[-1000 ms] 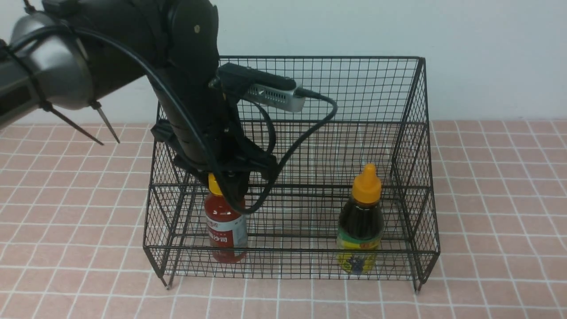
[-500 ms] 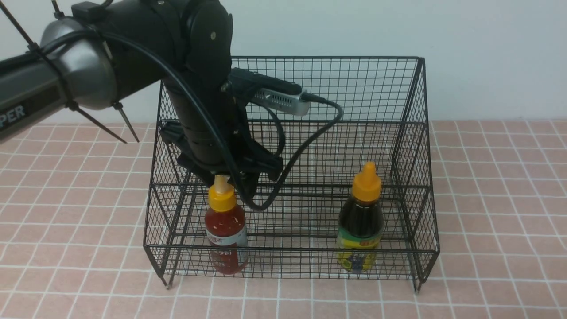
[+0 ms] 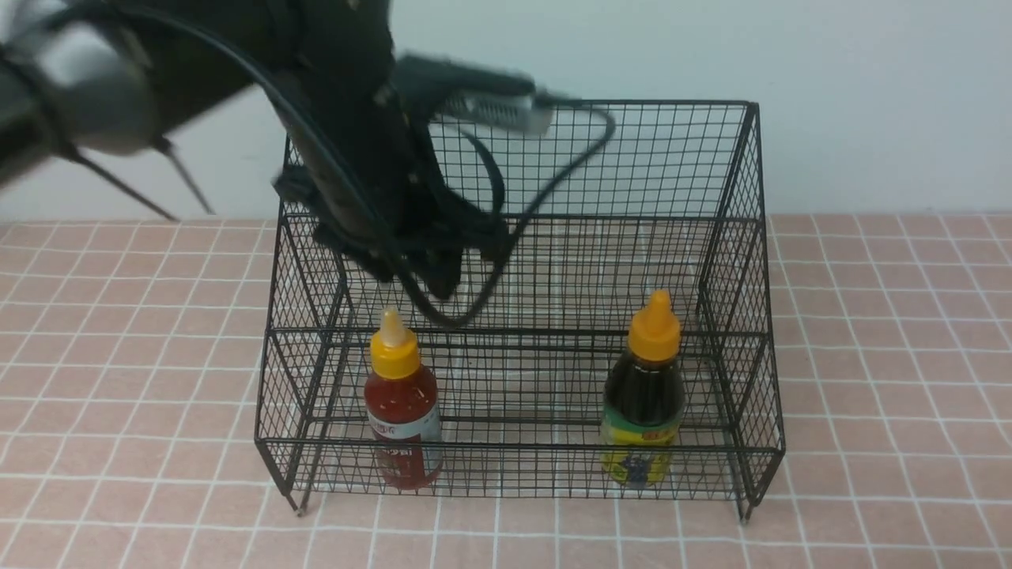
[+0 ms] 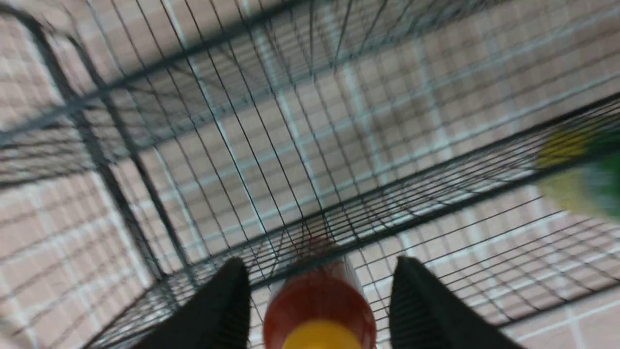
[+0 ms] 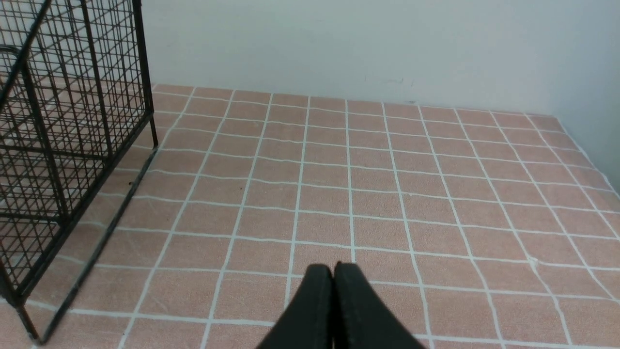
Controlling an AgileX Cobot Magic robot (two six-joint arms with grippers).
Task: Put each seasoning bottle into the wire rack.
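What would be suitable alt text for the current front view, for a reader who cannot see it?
Two sauce bottles, one red and one dark, stand apart inside a black wire rack, with a dark robot arm above the red one.

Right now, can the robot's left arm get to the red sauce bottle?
Probably yes: its open fingers hang just above the red sauce bottle, and nothing seems to block the way down into the wire rack.

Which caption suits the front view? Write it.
Red sauce bottle and dark sauce bottle in the black wire rack, left gripper open above the red one.
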